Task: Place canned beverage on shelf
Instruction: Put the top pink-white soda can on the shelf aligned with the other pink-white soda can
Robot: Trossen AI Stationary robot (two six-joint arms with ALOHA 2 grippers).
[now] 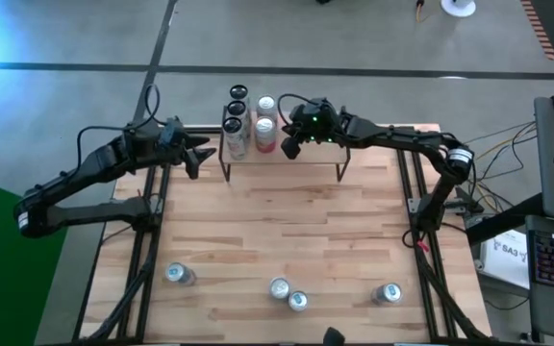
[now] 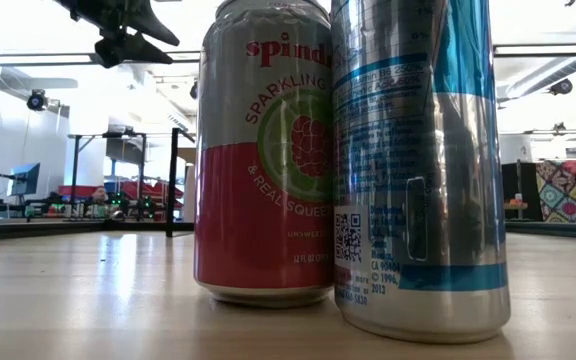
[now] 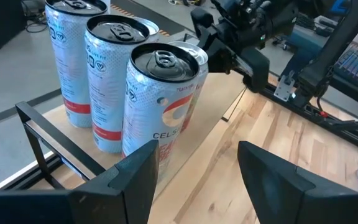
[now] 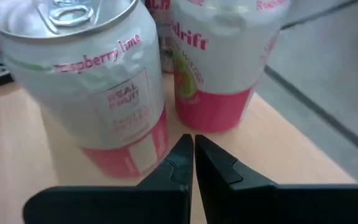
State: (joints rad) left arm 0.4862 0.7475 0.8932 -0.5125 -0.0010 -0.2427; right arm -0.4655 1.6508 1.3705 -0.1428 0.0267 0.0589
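Observation:
The shelf [image 1: 323,154] stands at the table's far edge. On its left end stand three tall Celsius cans [image 3: 160,106] in a row and two pink-and-white Spindrift cans [image 4: 98,93], all upright on the wood top [image 4: 278,143]. My right gripper [image 4: 193,149] is shut, over the shelf, its tips at the foot of the Spindrift cans, by the gap between them. My left gripper [image 3: 194,168] is open beside the shelf's left end, pointing at the nearest Celsius can, with nothing between its fingers. Several more cans stand on the table near its front edge [image 1: 279,287]. My right gripper's shut fingertips [image 4: 184,146] come slanting down from the table's right side, close to the lower rim of the nearer Spindrift can [image 4: 148,152]. Whether they touch it, I cannot tell.
Loose cans stand at the front left [image 1: 179,275], front middle [image 1: 297,301] and front right [image 1: 387,293]; two of them, a Spindrift can [image 2: 263,150] and a silver-blue can [image 2: 418,160], fill the low view. The shelf's right half is bare board.

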